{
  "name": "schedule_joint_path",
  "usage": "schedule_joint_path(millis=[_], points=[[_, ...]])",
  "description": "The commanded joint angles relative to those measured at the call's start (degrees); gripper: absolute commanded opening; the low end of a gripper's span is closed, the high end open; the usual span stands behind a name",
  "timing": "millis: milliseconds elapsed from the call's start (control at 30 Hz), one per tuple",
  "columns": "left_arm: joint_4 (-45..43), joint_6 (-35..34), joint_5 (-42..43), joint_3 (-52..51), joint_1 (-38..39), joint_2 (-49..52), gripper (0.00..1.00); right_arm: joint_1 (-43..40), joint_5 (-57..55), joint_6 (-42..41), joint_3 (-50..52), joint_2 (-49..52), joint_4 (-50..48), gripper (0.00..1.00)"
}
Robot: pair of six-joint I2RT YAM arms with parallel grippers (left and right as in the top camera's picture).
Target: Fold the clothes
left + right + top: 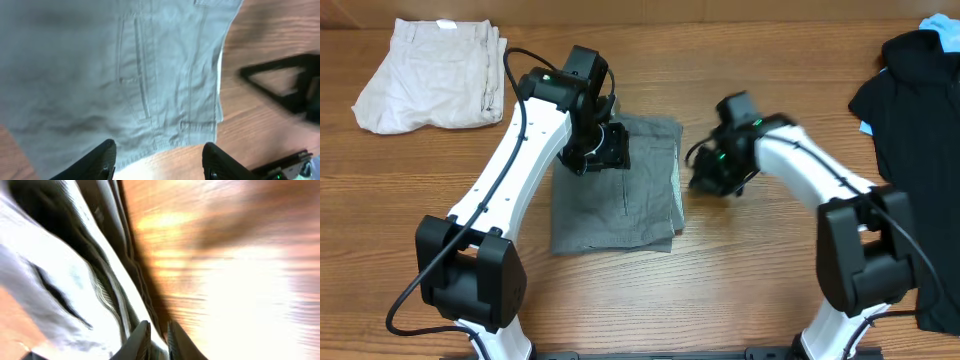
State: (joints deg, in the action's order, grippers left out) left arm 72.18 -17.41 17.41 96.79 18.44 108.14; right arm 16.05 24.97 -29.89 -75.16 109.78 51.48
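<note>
You are looking down at a brown wooden table [750, 280]. The grey shorts [630, 215] lie at its middle, folded into a flat, rough rectangle, with layered edges showing along the right side.

Your left gripper [598, 150] hangs over the upper left part of the shorts. In its wrist view the two dark fingers [102, 160] are spread wide with nothing between them. Below them are stitched seams and a pocket slit in the grey cloth [100, 75].

Your right gripper [715, 175] sits just beside the right edge of the shorts, above bare wood. Its wrist view is heavily blurred. The fingers [140, 340] look pressed nearly together, with only a thin gap.

Cream-beige shorts [430, 75] lie at the far left corner. A black shirt [910, 110] lies along the right edge.
</note>
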Motion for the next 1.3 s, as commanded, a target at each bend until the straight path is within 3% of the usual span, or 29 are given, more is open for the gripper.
schedule_joint_path(millis=[0,167,300,400,533,700,1000,1267], points=[[1.9,1.3,-0.9,1.9,-3.1,0.3,0.6,-3.6,-0.9,5.4,-7.2,-3.6,4.8,0.16],[3.3,0.7,-4.5,1.5,-6.3,0.3,0.54,-3.4,1.7,6.4,-8.5,-3.6,5.9,0.17],[1.8,0.7,-4.3,-0.9,-6.9,1.7,0.41,0.6,4.8,7.7,-8.3,-3.6,1.4,0.17],[1.7,0.5,-4.3,-2.3,-6.8,4.1,0.19,3.4,5.4,7.6,-8.3,-3.5,-2.0,0.17],[0.7,-0.7,-4.3,-2.7,-7.0,8.0,0.04,5.5,5.9,7.2,-8.2,-2.8,-5.9,0.07],[-5.6,-0.6,-3.8,-2.7,-7.1,11.7,0.04,5.9,10.0,6.6,-8.1,0.8,-12.3,0.04],[-13.2,-1.0,-4.4,-2.7,-7.6,14.4,0.05,5.8,7.8,5.2,-8.1,10.2,-17.4,0.04],[-15.6,-1.0,-11.6,-2.7,-9.8,14.4,0.06,2.7,4.1,2.8,-8.1,16.0,-18.1,0.04]])
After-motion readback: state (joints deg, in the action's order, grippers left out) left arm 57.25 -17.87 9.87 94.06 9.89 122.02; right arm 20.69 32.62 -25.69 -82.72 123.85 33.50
